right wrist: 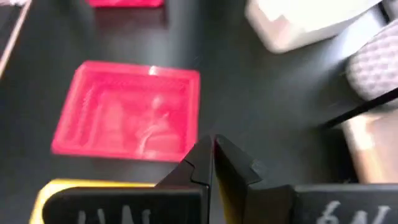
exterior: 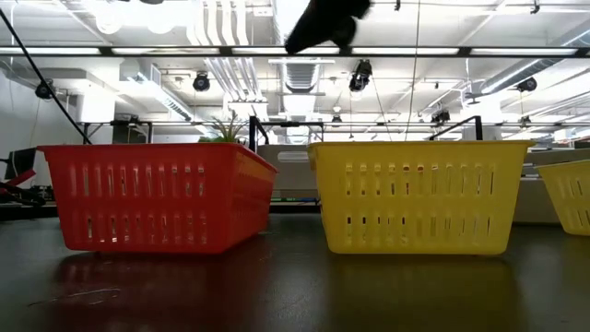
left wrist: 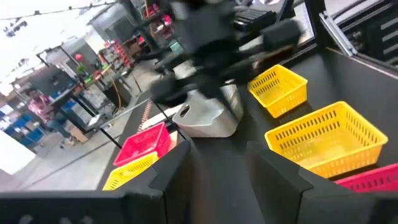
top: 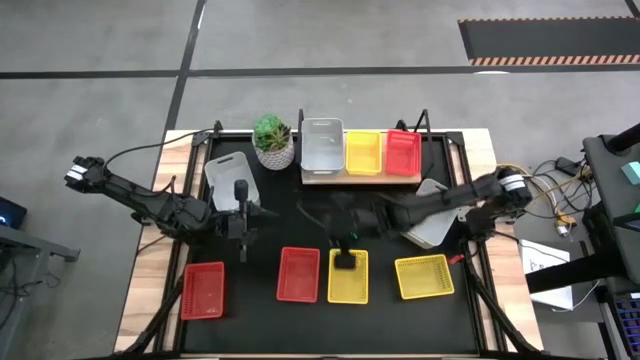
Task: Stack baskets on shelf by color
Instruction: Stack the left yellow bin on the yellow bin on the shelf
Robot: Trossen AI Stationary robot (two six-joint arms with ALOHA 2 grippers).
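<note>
In the high view the shelf (top: 360, 178) stands at the table's far side and carries a white-grey basket (top: 322, 145), a yellow one (top: 363, 152) and a red one (top: 403, 152). Near the near edge sit two red baskets (top: 203, 290) (top: 298, 274) and two yellow baskets (top: 348, 280) (top: 424, 276). Two white-grey baskets (top: 228, 172) (top: 432, 225) lie farther back. My right gripper (right wrist: 212, 149) is shut on nothing, hovering above the middle yellow basket's far rim (exterior: 419, 148), beside the red basket (right wrist: 130, 112). My left gripper (left wrist: 217, 165) is open, held over bare mat left of centre (top: 243, 235).
A white pot with a green plant (top: 273, 142) stands left of the shelf. The shelf's black uprights (top: 424, 125) rise at its ends. Bare black mat (top: 300, 220) lies between the shelf and the near row of baskets. Cables and equipment (top: 560, 200) sit off the table's right side.
</note>
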